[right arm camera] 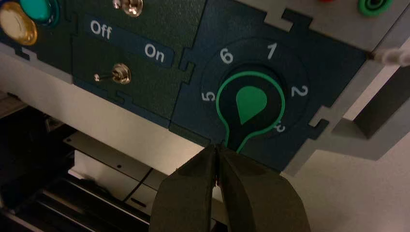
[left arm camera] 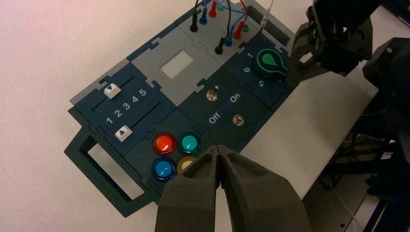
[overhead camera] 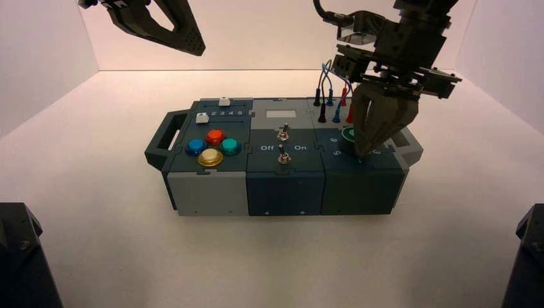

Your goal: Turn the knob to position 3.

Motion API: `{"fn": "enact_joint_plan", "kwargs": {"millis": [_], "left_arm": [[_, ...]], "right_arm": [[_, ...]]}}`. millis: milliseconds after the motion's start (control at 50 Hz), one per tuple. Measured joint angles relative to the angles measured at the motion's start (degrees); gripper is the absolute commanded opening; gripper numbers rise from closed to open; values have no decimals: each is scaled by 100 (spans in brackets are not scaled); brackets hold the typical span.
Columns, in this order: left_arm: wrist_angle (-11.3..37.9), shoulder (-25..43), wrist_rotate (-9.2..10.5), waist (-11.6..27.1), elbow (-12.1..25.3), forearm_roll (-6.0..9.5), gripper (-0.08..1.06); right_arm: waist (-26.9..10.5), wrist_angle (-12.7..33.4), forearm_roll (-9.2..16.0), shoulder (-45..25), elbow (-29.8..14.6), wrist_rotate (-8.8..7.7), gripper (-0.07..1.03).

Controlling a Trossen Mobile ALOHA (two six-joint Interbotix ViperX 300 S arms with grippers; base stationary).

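Observation:
The knob (right arm camera: pixel 250 104) is dark and round with a green teardrop top, on the box's right end (overhead camera: pixel 349 135). It also shows in the left wrist view (left arm camera: pixel 270 63). White digits 5, 6, 1 and 2 ring it. The "3" (right arm camera: pixel 279 128) is half hidden by the knob's rim. The knob's pointer tail runs out between 5 and 3. My right gripper (right arm camera: pixel 216 146) is shut, with its tips right at the end of that tail (overhead camera: pixel 367 153). My left gripper (left arm camera: pixel 220 149) is shut and empty, held high above the box's left end (overhead camera: pixel 192 45).
The box (overhead camera: pixel 212 192) has a handle at its left end, two sliders (left arm camera: pixel 112 90), several coloured push-buttons (overhead camera: pixel 215 136), two metal toggle switches (overhead camera: pixel 283 133) by "Off" and "On", and plugged wires (overhead camera: pixel 330 83) at the back right. White walls stand around the table.

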State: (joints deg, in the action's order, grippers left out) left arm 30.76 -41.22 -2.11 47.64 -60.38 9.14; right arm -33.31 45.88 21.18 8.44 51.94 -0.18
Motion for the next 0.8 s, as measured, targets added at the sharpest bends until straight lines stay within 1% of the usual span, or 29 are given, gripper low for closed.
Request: {"fn": "enact_joint_plan", "kwargs": {"millis": [260, 500, 800], "left_arm": [[-9, 0, 0, 0, 0, -9, -3], [0, -9, -9, 0, 0, 0, -3], [18, -9, -18, 0, 0, -9, -3]], "right_arm": [[9, -35, -62, -141, -132, 0, -2], [9, -97, -176, -237, -132, 9, -2], [53, -79, -255, -246, -132, 18, -2]]}}
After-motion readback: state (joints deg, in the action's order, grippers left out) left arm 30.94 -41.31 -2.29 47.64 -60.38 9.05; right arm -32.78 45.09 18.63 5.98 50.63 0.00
